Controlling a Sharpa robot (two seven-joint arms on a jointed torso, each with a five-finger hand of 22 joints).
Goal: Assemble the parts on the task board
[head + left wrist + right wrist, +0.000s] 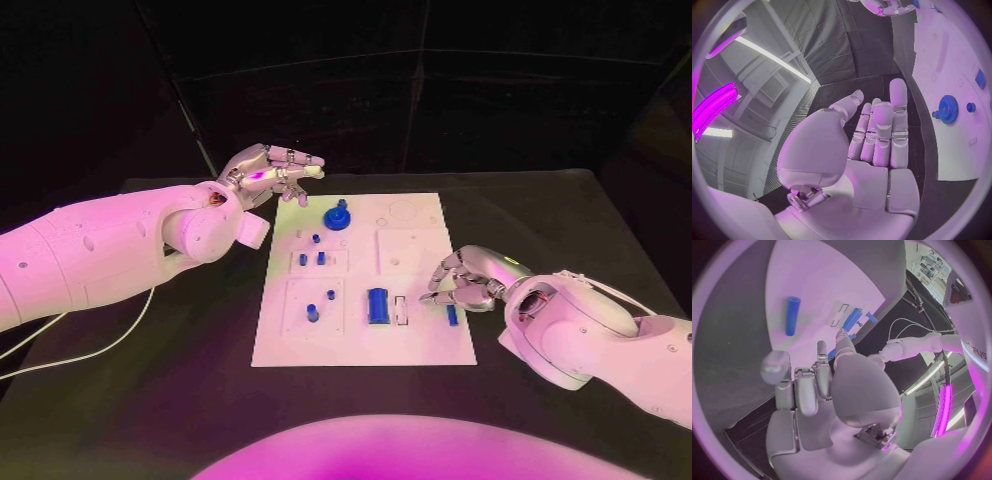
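While the left robot hand (271, 175) hovered empty, fingers apart, off the task board's (418, 345) far-left corner near the blue gear (338, 217), the right robot hand (464, 282), fingers curled, holding nothing, moved in the air near a blue cylinder (451, 315).

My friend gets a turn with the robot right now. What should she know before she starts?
Left hand: raised beyond the task board's far left corner, fingers stretched out, holding nothing.
Right hand: fingers curled well above the board's right side, near a small blue part. It holds nothing.
Task board: in the middle of the black table.
Parts: a blue gear near the far edge, small blue pegs on the left, a long blue cylinder near the middle.
Done or left: several parts stand on the board; which are seated is unclear.
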